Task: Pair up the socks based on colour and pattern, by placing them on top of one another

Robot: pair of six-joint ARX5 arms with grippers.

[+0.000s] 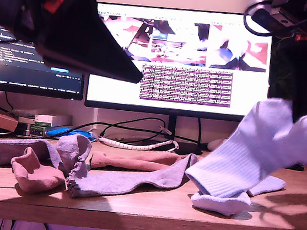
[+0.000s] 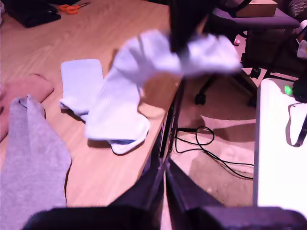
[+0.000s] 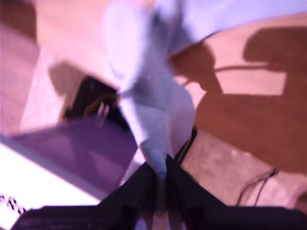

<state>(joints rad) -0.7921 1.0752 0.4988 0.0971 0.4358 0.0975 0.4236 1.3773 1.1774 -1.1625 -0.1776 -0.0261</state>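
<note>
The picture is heavily blurred. My second gripper (image 3: pixel 160 165) shows as 2 dark fingers (image 3: pixel 136 189) that converge to a narrow point, with a pale blue-white sock (image 3: pixel 153 105) pinched between their tips. From the pinch the sock runs away from the camera, widening as it goes, its far end smeared into a light haze. Behind it lies a wood-toned surface (image 3: pixel 264 81), partly lit and partly crossed by broad, hard-edged shadows. Beside the sock sits a black object (image 3: pixel 84 98), too blurred to identify, with a flat purple-tinted panel (image 3: pixel 72 143) near it. A thin dark cable (image 3: pixel 254 188) loops near the fingers.
</note>
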